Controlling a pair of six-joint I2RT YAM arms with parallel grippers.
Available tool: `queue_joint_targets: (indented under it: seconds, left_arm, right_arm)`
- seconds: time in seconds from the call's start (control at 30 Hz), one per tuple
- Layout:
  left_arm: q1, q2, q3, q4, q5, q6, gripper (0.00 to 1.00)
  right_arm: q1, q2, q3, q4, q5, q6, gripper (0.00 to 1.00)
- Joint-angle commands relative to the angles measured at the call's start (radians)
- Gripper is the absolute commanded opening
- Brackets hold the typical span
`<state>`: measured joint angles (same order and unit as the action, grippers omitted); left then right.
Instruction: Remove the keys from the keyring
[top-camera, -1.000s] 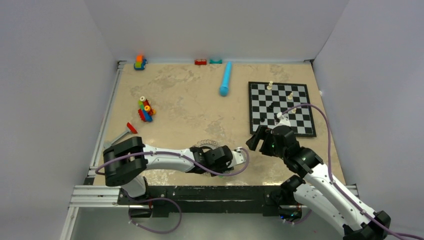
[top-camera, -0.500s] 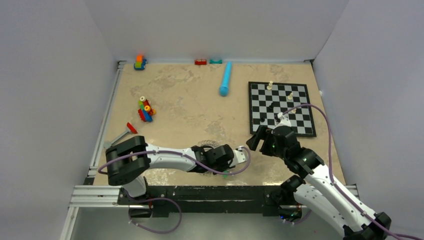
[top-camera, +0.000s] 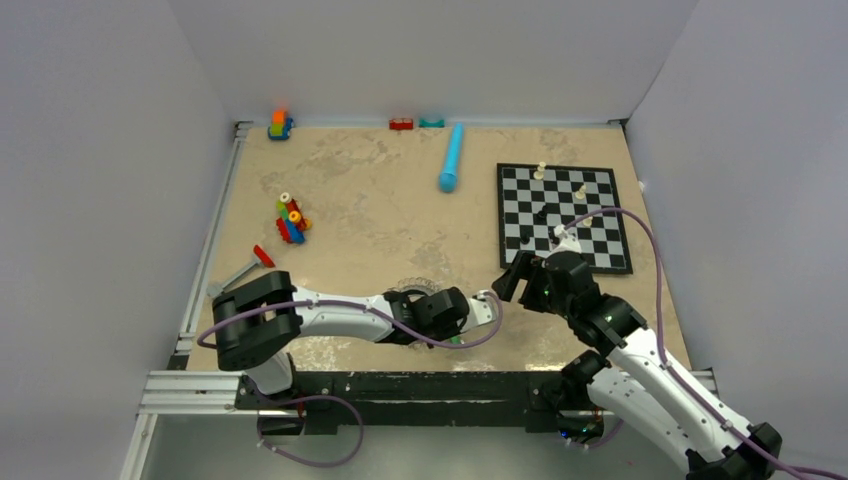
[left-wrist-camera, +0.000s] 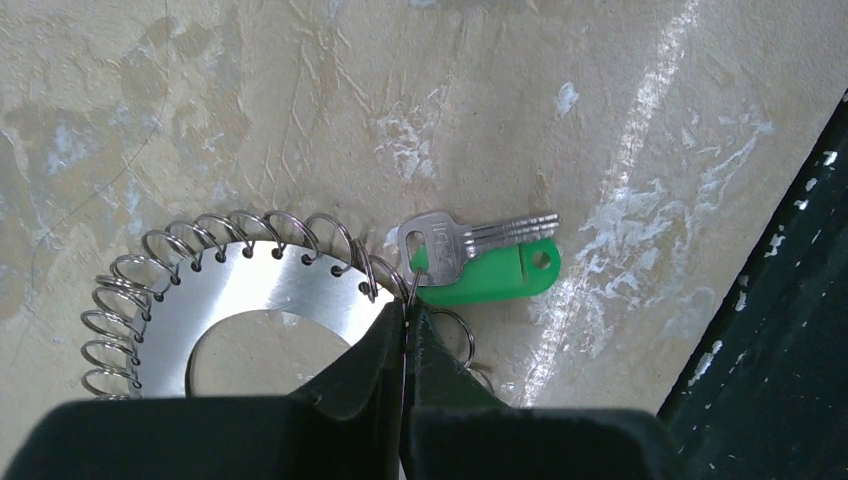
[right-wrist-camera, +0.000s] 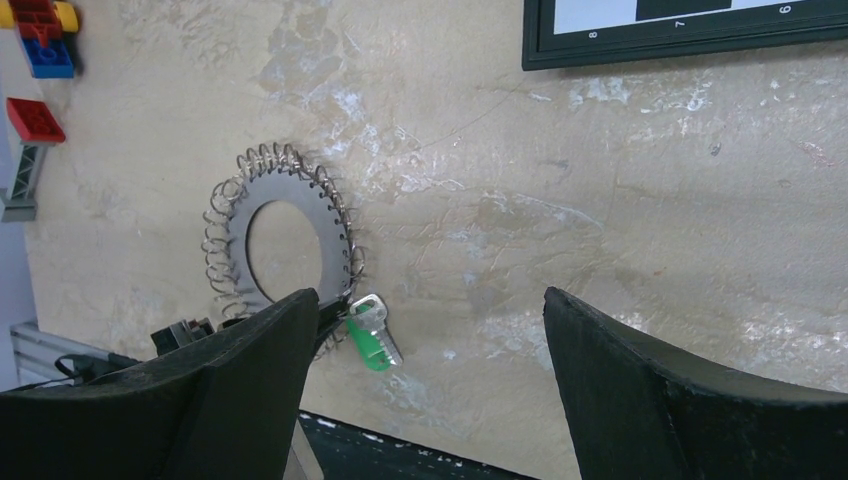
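The keyring (left-wrist-camera: 265, 285) is a flat, bright silver disc with a round hole in its middle. Small holes run along its outer edge, and thin wire loops (left-wrist-camera: 175, 245) pass through them, forming a coiled fringe around the rim. Only 1 key (left-wrist-camera: 445, 245) is seen. It is silver, its blade points away from the disc, and its head partly overlaps a bright green plastic tag (left-wrist-camera: 490, 278) with a small round hole at its far end. Key and tag sit just beside the disc's rim. The keyring lies flat on the mottled tan table (left-wrist-camera: 300, 100), close to the near edge and its black strip (left-wrist-camera: 790, 330), between the 2 arms. In the top view the left arm covers most of it. The left gripper (left-wrist-camera: 405, 318) has its fingers pressed together, tips at the disc's rim just below the key's head (whether wire is pinched between them cannot be told). The right gripper (right-wrist-camera: 430, 300) is above the table, well apart from the keyring, with its 2 fingers spread wide and nothing between them. A mark is stamped on the key's head, but it is too small to read. The border of the chessboard (right-wrist-camera: 680, 42) shows the printed numerals 8, 7 and 6 in the right wrist view. No other writing can be read.
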<state>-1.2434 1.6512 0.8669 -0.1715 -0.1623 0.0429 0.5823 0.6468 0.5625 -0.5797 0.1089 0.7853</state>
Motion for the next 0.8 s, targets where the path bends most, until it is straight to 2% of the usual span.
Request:
queue_joint_targets:
  seconds: [0.0,0.3,0.5,0.77]
  left_arm:
    - [0.007,-0.041,0.033,0.006,0.018,-0.013,0.00]
    - [0.018,-0.232,0.035,-0.045,0.024,-0.089,0.00]
    - [0.022,-0.373,0.094,-0.152,0.012,-0.112,0.00]
    - [0.055,-0.493,0.321,-0.389,0.027,-0.182,0.00]
  right_arm:
    - [0.004,0.002,0.021,0.021,-0.015,-0.003,0.87]
    - [0.005,0.001,0.068,0.017,-0.037,-0.020,0.87]
    - [0.003,-0.009,0.139,0.028,-0.101,-0.044,0.87]
    - [0.004,-0.020,0.319,0.100,-0.298,-0.122,0.84]
